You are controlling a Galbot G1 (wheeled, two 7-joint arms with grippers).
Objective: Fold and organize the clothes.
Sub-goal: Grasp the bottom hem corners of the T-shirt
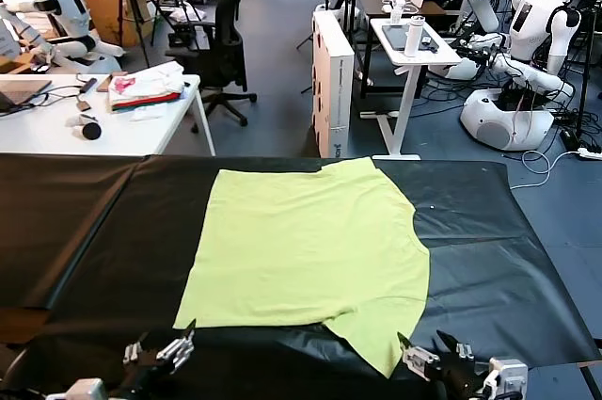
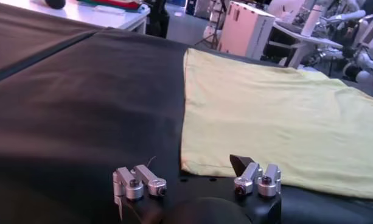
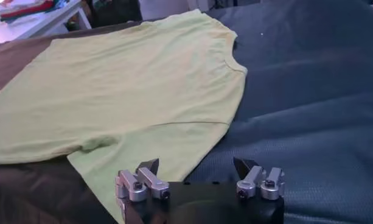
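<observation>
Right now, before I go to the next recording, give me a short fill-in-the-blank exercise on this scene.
1. The T-shirt lies spread flat on a ____ table cover.
2. The colour of the T-shirt is lime ____.
3. The left gripper and the right gripper both have their jaws ____.
4. Neither gripper holds the T-shirt; both sit at the table's ____ edge.

Missing words: black; yellow-green; open; near

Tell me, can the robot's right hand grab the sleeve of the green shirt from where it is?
Probably yes. The right gripper is open and sits just beside the near sleeve of the T-shirt. Nothing lies between them on the black table cover.
</observation>
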